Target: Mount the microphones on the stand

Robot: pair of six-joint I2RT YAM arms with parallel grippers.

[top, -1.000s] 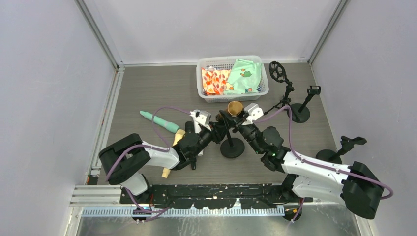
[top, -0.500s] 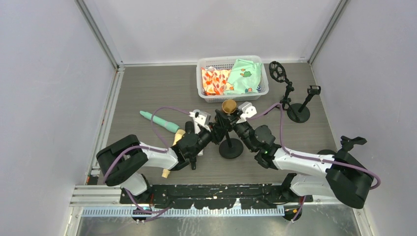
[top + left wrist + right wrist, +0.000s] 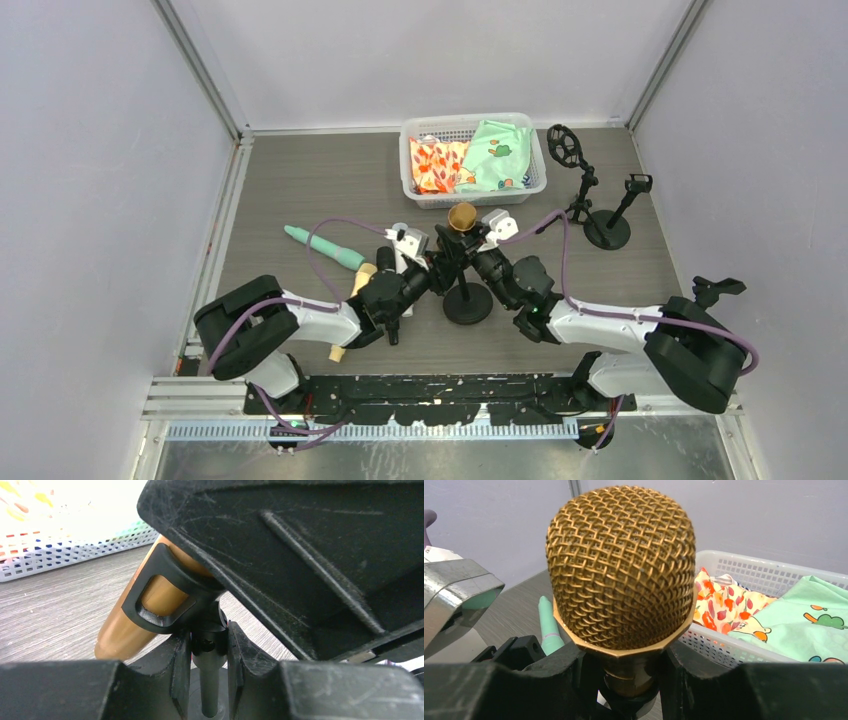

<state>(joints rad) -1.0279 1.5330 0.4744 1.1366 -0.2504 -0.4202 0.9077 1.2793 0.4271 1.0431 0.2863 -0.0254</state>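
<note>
The brown-gold microphone (image 3: 462,216) sits tilted in the black clip (image 3: 160,587) on top of the centre stand (image 3: 467,303). My right gripper (image 3: 477,247) is shut on its neck just below the mesh head (image 3: 621,565). My left gripper (image 3: 436,272) is shut on the stand's thin post (image 3: 210,677) right under the clip. A mint green microphone (image 3: 325,247) lies on the table to the left. A pale yellow microphone (image 3: 360,280) lies partly hidden under my left arm.
A white basket (image 3: 412,165) with printed cloths stands at the back. A second stand (image 3: 607,230) with a round ring (image 3: 566,146) and a clip (image 3: 637,183) is at the right. A further stand's clip (image 3: 718,288) shows beside my right arm.
My right arm has swung left and forward, carrying the brown-gold microphone's head slightly left over the stand. The stand's base has shifted a little left. Both grips have held.
</note>
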